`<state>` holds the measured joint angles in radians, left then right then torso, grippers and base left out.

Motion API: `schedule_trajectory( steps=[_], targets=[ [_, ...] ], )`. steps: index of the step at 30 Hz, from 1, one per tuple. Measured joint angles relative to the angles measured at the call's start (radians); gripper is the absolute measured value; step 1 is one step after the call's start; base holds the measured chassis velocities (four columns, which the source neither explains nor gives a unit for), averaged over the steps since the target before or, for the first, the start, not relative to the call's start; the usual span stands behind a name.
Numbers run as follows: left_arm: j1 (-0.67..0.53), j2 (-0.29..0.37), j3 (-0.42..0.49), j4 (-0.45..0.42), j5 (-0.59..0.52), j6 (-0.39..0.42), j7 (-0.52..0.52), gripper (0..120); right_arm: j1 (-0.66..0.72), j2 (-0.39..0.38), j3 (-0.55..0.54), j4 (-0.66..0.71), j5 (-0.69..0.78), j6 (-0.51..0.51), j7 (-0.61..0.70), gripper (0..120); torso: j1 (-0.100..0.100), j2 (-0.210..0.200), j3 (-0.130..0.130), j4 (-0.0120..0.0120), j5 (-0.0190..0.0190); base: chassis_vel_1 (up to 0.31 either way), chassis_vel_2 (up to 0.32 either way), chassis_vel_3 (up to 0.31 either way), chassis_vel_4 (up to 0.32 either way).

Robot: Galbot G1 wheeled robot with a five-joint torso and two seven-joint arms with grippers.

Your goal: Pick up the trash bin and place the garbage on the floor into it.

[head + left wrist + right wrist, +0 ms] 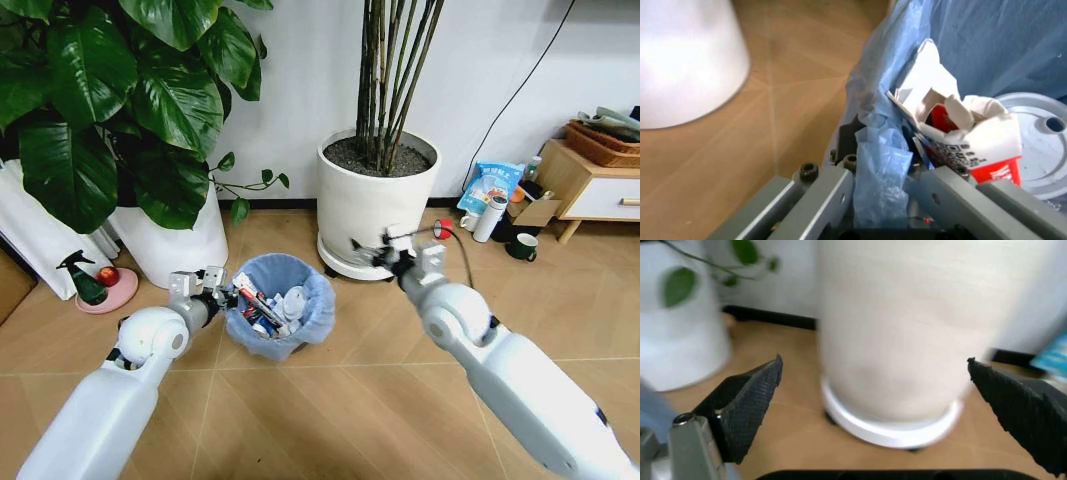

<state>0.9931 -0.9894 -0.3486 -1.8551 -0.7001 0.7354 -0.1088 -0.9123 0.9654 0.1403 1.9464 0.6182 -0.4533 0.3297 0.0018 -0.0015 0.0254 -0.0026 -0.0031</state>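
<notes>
The trash bin (280,305), small and lined with a crinkly light blue bag, is on the floor tiles in front of me; whether it touches the floor I cannot tell. My left gripper (225,297) is shut on its left rim, the bag's edge (877,165) pinched between the grey fingers (820,200). Garbage lies inside the bin: a red-and-white carton (973,145), a white disc (1040,135) and several other pieces (275,310). My right gripper (375,250) hovers open to the right of the bin, its black pads (747,400) spread wide, facing the white pot (900,330).
A white pot with bamboo stems (375,200) stands just behind the right gripper, and a leafy plant's pot (170,240) behind the left arm. A pink dish (105,290) sits far left. A blue snack bag (492,185), red tape roll (442,229), mug (522,246) and wooden cabinet (590,180) crowd the right.
</notes>
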Motion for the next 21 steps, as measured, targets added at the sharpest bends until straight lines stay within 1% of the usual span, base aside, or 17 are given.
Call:
schedule_trajectory(
  steps=[1, 2, 5, 6, 9, 10, 13, 14, 17, 18, 21],
  targets=[
    [0.009, 0.006, -0.009, -0.01, -0.001, 0.0, -0.014, 0, -0.034, -0.001, 0.031, 0.009, -0.018, 0.007, 0.003, 100, 0.0, 0.0, 0.0, 0.0001, 0.0002, 0.0, 0.0, 0.0, 0.0],
    [0.009, 0.006, -0.009, -0.01, -0.001, 0.0, -0.014, 0, -0.034, -0.001, 0.031, 0.009, -0.018, 0.007, 0.003, 100, 0.0, 0.0, 0.0, 0.0001, 0.0002, 0.0, 0.0, 0.0, 0.0],
    [0.04, 0.02, -0.033, -0.036, -0.006, 0.0, -0.049, 0, -0.12, 0.006, 0.121, 0.045, -0.061, 0.015, 0.005, 100, 0.0, 0.0, 0.0, 0.0004, 0.0001, 0.0, 0.0, 0.0, 0.0],
    [0.04, 0.02, -0.033, -0.036, -0.006, 0.0, -0.049, 0, -0.12, 0.006, 0.121, 0.045, -0.061, 0.015, 0.005, 100, 0.0, 0.0, 0.0, 0.0004, 0.0001, 0.0, 0.0, 0.0, 0.0],
    [0.087, 0.024, -0.062, -0.059, -0.007, 0.0, -0.073, 0, -0.237, 0.029, 0.228, 0.105, -0.099, 0.023, -0.003, 100, 0.0, 0.0, 0.0, 0.0005, -0.0001, 0.0, 0.0, 0.0, 0.0],
    [0.087, 0.024, -0.062, -0.059, -0.007, 0.0, -0.073, 0, -0.237, 0.029, 0.228, 0.105, -0.099, 0.023, -0.003, 100, 0.0, 0.0, 0.0, 0.0005, -0.0001, 0.0, 0.0, 0.0, 0.0],
    [0.13, 0.018, -0.094, -0.078, 0.018, 0.0, -0.076, 0, -0.366, 0.075, 0.312, 0.162, -0.155, 0.038, -0.022, 100, 0.0, 0.0, 0.0, 0.0002, 0.0, 0.0, 0.0, 0.0, 0.0],
    [0.13, 0.018, -0.094, -0.078, 0.018, 0.0, -0.076, 0, -0.366, 0.075, 0.312, 0.162, -0.155, 0.038, -0.022, 100, 0.0, 0.0, 0.0, 0.0002, 0.0, 0.0, 0.0, 0.0, 0.0],
    [0.172, 0.007, -0.119, -0.102, 0.029, 0.0, -0.076, 0, -0.456, 0.131, 0.364, 0.21, -0.196, 0.046, -0.026, 100, 0.0, 0.0, 0.0, 0.0003, -0.0001, 0.0, 0.0, 0.0, 0.0],
    [0.172, 0.007, -0.119, -0.102, 0.029, 0.0, -0.076, 0, -0.456, 0.131, 0.364, 0.21, -0.196, 0.046, -0.026, 100, 0.0, 0.0, 0.0, 0.0003, -0.0001, 0.0, 0.0, 0.0, 0.0],
    [0.204, -0.005, -0.139, -0.116, 0.046, 0.0, -0.074, 0, -0.522, 0.19, 0.4, 0.24, -0.269, 0.064, -0.04, 100, 0.0, 0.0, 0.0, 0.0004, 0.0001, 0.0, 0.0, 0.0, 0.0]
  ],
)
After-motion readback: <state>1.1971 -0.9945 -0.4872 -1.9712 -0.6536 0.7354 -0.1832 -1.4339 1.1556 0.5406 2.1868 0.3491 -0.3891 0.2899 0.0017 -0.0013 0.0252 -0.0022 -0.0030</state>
